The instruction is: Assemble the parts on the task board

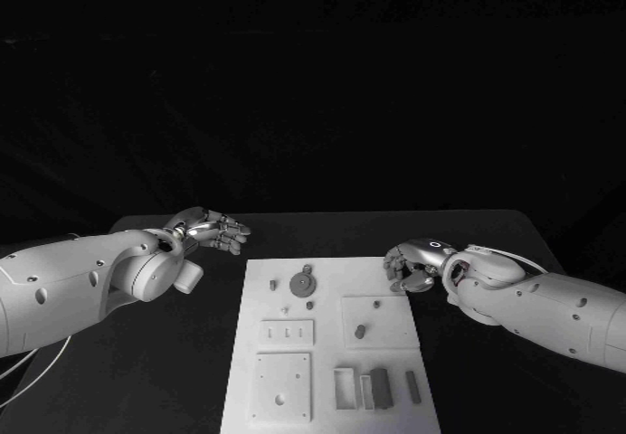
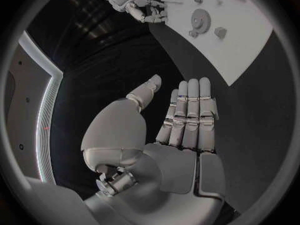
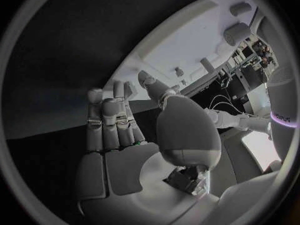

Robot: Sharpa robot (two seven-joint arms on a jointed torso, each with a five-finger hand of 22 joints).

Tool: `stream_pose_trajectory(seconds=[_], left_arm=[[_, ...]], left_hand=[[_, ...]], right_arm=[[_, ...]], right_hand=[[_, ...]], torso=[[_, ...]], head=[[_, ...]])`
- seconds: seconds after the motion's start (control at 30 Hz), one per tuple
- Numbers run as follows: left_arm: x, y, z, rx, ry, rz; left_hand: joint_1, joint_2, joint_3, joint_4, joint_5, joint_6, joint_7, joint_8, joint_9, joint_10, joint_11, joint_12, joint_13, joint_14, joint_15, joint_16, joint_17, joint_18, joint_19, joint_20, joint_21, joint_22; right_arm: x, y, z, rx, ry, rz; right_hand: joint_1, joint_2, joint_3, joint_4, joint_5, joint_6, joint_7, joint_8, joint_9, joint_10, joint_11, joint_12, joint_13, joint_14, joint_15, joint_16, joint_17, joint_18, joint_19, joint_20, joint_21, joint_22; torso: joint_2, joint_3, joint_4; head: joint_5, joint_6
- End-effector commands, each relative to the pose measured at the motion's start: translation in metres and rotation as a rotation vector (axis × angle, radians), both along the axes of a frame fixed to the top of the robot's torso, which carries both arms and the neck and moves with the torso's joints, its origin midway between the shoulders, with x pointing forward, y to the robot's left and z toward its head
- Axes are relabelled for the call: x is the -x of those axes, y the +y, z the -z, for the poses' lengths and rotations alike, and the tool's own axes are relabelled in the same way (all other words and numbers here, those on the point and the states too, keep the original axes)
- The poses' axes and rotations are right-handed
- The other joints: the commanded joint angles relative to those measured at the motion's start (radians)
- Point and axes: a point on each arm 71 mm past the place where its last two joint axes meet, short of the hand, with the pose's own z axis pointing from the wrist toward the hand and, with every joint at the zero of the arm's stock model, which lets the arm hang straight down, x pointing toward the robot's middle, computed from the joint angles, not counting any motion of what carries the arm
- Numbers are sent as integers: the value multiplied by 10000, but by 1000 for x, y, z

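Where matte black table (image 1: 156, 362) surrounds it, flat white task board (image 1: 327, 271), toothed round gear (image 1: 303, 287).

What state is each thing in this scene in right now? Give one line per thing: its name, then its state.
left hand: open, fingers straight, holding nothing, over the table left of the board.
right hand: fingers curled at the board's right edge; whether it holds anything cannot be told.
task board: flat on the table.
gear: lying flat on the board.
dark bar: lying loose on the board, near its right edge.
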Motion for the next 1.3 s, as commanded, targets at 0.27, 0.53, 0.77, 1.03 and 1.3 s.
stream_pose_trajectory(seconds=[0.27,0.53,0.77,1.03,1.3], left_arm=[[0,-2,-1,16,-37,192],[0,-2,-1,11,-24,182],[0,-2,-1,10,-10,188],[0,-2,0,1,2,190],[1,-2,0,-7,12,196]], left_hand=[[23,10,18,-18,0,95,3,-65,17,73,-4,-53,17,84,10,-63,14,161,13,-83,-37,19],[3,16,12,-4,0,92,5,-68,18,73,-2,-59,23,85,12,-72,23,159,14,-81,-41,21],[-6,16,10,1,0,90,6,-71,18,72,-2,-63,26,86,13,-79,28,159,13,-82,-44,22],[-5,20,12,2,0,89,6,-73,18,71,-2,-67,29,86,12,-85,33,160,13,-83,-46,23],[-1,24,15,1,0,89,6,-74,19,71,-2,-70,32,87,12,-90,38,161,13,-84,-49,25]], right_arm=[[-1,-3,2,97,-371,272],[-2,-6,3,330,-315,385],[-2,-5,3,295,-438,391],[-2,-4,3,122,-456,414],[-2,-2,3,-72,-500,394]], right_hand=[[-37,248,-27,-113,30,201,-50,106,23,-18,-61,78,302,117,-44,43,-13,584,51,-61,90,139],[-88,298,-122,-130,56,465,-274,104,28,-62,-281,1559,2751,181,-280,184,84,584,155,-128,184,145],[-215,216,-183,-75,32,564,-335,31,38,-571,-378,3985,5044,95,-347,927,650,584,186,-175,424,171],[-372,262,-155,5,33,708,-363,73,265,-935,-404,7292,6642,-60,-341,1971,1578,584,236,-291,837,177],[-417,325,-109,62,31,806,-384,103,384,-994,-423,8272,6666,48,-353,2112,1761,584,301,-352,1032,174]], torso=[[2,2,5],[-4,-10,5],[-3,-1,-1],[-2,-3,7],[-3,-4,-3]], head=[[10,-28],[14,-47],[21,-43],[15,-58],[22,-74]])
